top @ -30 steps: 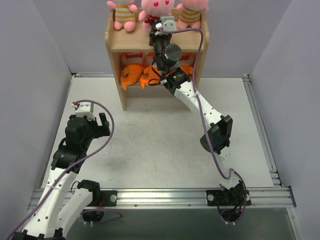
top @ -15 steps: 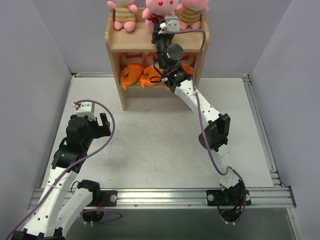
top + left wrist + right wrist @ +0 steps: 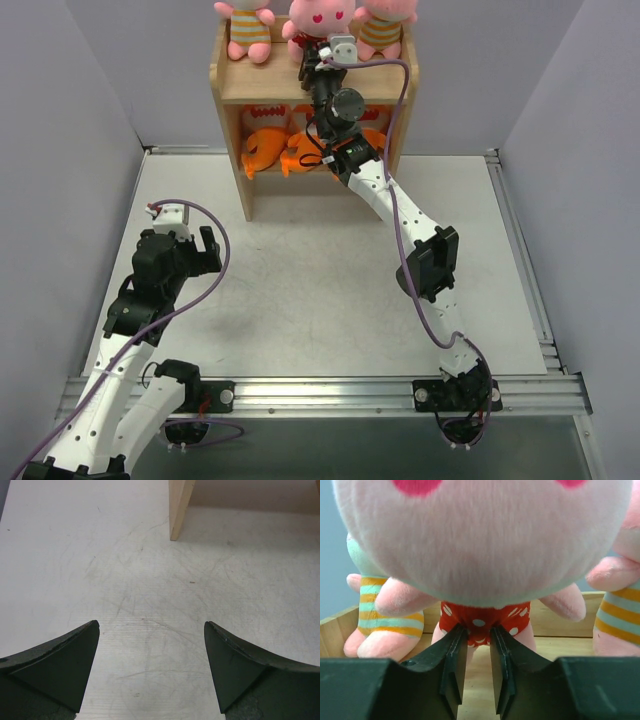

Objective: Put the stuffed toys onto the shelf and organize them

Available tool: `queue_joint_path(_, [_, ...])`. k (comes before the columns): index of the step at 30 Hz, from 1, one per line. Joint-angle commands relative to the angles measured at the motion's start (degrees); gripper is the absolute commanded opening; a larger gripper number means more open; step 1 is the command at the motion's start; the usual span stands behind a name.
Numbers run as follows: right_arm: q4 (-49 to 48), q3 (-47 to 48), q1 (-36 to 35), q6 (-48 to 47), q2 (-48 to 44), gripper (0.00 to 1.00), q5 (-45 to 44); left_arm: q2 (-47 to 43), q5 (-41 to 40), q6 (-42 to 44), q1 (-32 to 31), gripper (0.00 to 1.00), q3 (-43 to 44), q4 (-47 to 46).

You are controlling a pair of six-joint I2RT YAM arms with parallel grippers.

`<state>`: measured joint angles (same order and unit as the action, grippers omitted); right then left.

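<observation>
Atop the shelf, right tool has cracked open off polka-dot doll (left tool wide, empty).

Enclosure — three plain grey-lilac panels: back wall, left wall, right wall. Table: matt white top, finely scratched and scuffed. Aluminium rail along the near edge; metal track down the right edge, possibly continuing along the far one. Furniture — one light-wood shelf against the back wall. Light even, shadows soft.
</observation>
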<state>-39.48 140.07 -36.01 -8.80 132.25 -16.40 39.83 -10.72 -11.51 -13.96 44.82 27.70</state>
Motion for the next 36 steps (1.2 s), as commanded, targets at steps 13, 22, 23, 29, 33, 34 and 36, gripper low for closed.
queue_joint_path(13, [-0.16, 3.11, 0.33, 0.89, -1.55, 0.23, 0.67, -0.64, -0.18, 0.52, -0.28, 0.94, 0.18, -0.55])
queue_joint_path(22, [6.08, 2.05, 0.24, 1.41, -5.33, 0.00, 0.23, -0.81, 0.44, 0.52, -0.46, 0.94, 0.18, -0.54])
queue_joint_path(23, [6.87, 1.79, 0.24, 1.50, -5.68, 0.00, 0.32, -0.81, 0.44, 0.52, -0.46, 0.94, 0.18, -0.55])
queue_joint_path(29, [11.44, 2.14, 0.24, 1.06, -7.18, 0.00, 2.69, -0.64, 0.79, 0.52, -0.46, 0.94, 0.18, -0.63])
queue_joint_path(33, [13.29, 0.56, 0.24, 0.89, -9.19, 0.07, 3.83, -0.55, 0.96, 0.52, -0.46, 0.94, 0.18, -0.55])
queue_joint_path(34, [13.21, -1.27, 0.24, 0.97, -9.81, 0.09, 3.84, -0.55, 0.96, 0.52, -0.46, 0.94, 0.18, -0.55])
queue_joint_path(36, [13.20, -2.60, 0.24, 1.33, -11.21, 0.06, 3.75, -0.55, 1.23, 0.61, -0.37, 0.94, 0.18, -0.63])
